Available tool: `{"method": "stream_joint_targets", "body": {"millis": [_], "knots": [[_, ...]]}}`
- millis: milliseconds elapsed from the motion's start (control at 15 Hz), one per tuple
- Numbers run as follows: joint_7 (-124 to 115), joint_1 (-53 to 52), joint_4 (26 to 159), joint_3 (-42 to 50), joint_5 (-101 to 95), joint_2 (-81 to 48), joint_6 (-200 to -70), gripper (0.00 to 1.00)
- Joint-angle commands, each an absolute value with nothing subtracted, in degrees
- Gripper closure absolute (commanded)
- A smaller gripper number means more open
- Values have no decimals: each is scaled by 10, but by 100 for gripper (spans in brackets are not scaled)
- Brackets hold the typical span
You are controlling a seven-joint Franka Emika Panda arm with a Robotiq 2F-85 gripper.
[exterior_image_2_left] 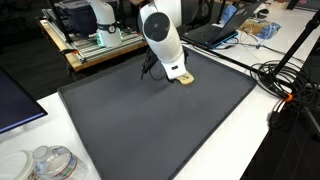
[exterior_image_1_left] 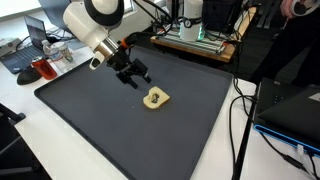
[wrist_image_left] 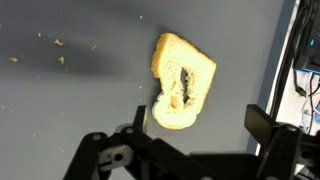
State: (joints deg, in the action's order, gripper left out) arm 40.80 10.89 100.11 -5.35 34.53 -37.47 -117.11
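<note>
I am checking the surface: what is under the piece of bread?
The bread lies on the dark mat, and the open gripper hovers near it. Whatever is directly beneath the bread is covered.

Bright even room light; wrist view slightly soft.

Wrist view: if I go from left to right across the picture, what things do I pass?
crumbs → bread → cables
</note>
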Motion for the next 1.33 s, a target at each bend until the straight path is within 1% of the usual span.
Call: {"method": "stream_joint_targets", "body": {"millis": [0, 400, 600, 1000, 1267], "knots": [[363, 95, 877, -55, 280, -449, -1106, 0], [404, 82, 708, -86, 178, -540, -966, 0], [448, 64, 640, -100, 144, -575, -925, 0], [537, 1, 571, -110, 75, -615, -924, 0], [505, -65, 564, -82, -6, -613, -923, 0]]}}
